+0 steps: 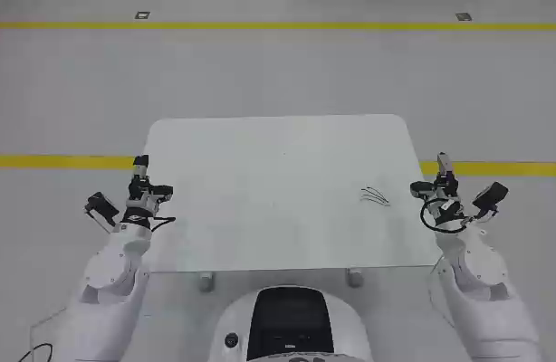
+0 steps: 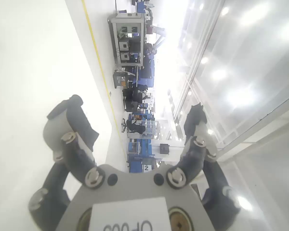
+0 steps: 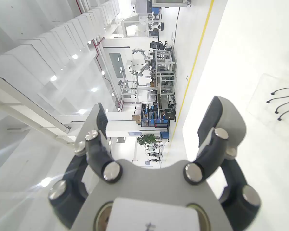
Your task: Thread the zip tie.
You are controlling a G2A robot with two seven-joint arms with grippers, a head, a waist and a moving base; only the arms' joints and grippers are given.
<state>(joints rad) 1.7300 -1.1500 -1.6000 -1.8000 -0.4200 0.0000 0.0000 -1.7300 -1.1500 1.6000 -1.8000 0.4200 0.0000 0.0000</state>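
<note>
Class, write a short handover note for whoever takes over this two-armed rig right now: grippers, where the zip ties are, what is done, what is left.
Left gripper: fingers open, empty, just off the table's left edge.
Right gripper: fingers open, empty, just off the right edge.
Zip ties: four black ones lying loose near the right edge, closest to the right gripper.
Done: nothing; no tie is picked up or threaded.
Left: pick one up and thread its tail through its head.

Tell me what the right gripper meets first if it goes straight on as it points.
Probably nothing: the right gripper points beside the table into the open room; the zip ties lie off its line.
</note>
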